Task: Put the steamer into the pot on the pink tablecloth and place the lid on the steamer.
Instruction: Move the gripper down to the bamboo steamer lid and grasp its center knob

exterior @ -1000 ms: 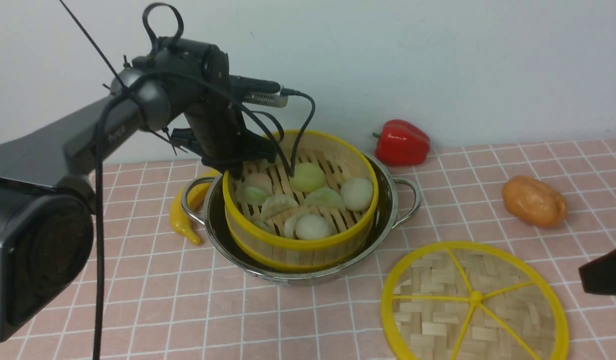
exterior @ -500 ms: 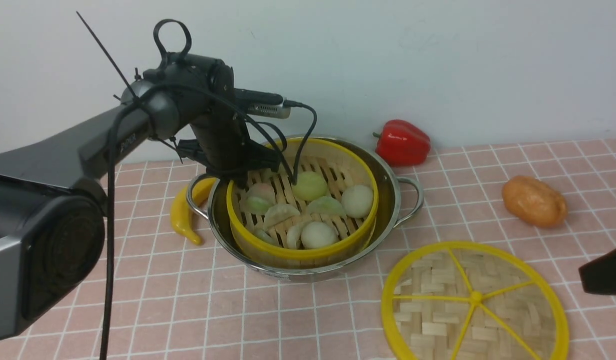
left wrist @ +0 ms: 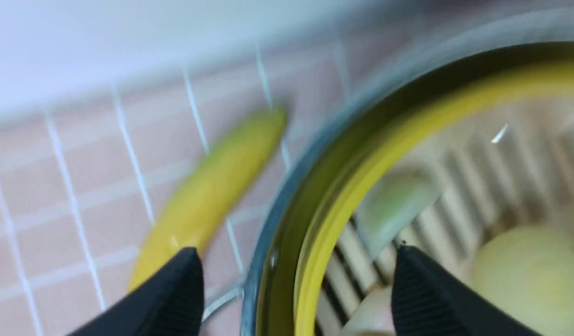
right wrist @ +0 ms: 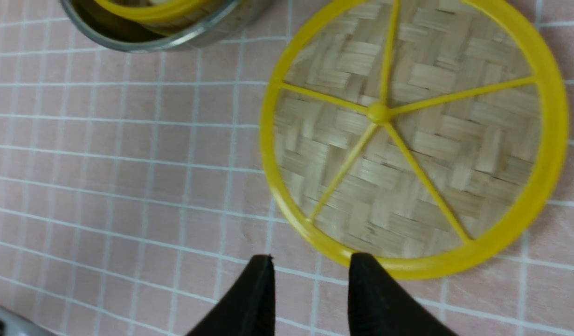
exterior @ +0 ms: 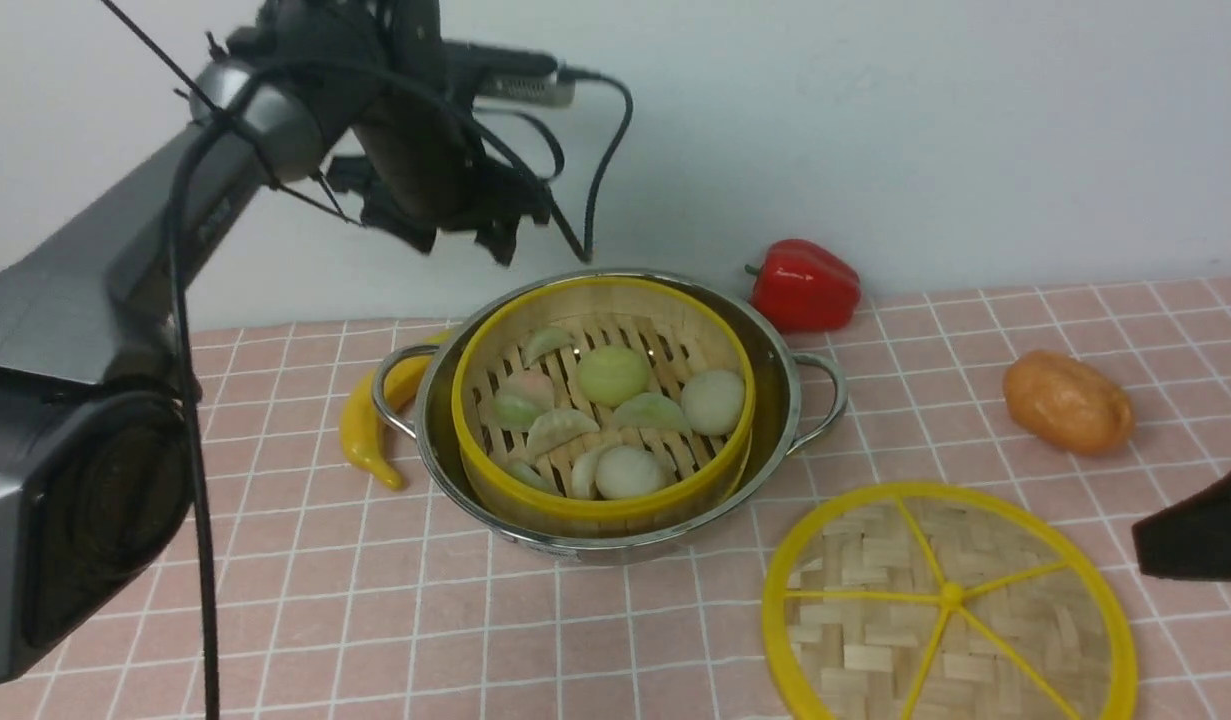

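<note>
The steamer (exterior: 603, 505) sits in the pot (exterior: 778, 400) on the pink tablecloth (exterior: 375, 600), the left end effector (exterior: 463, 240) wide open and empty above it. The lid (exterior: 950, 595) lies flat nearby, the right end effector (right wrist: 313, 259) part-open, empty, beside its rim. Lettering on the left arm (exterior: 125, 260) is unreadable.

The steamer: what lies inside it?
Several dumplings and round buns lie on the slatted floor of the steamer. Its near wall covers only a thin strip at the front of the floor; anything there cannot be seen.
</note>
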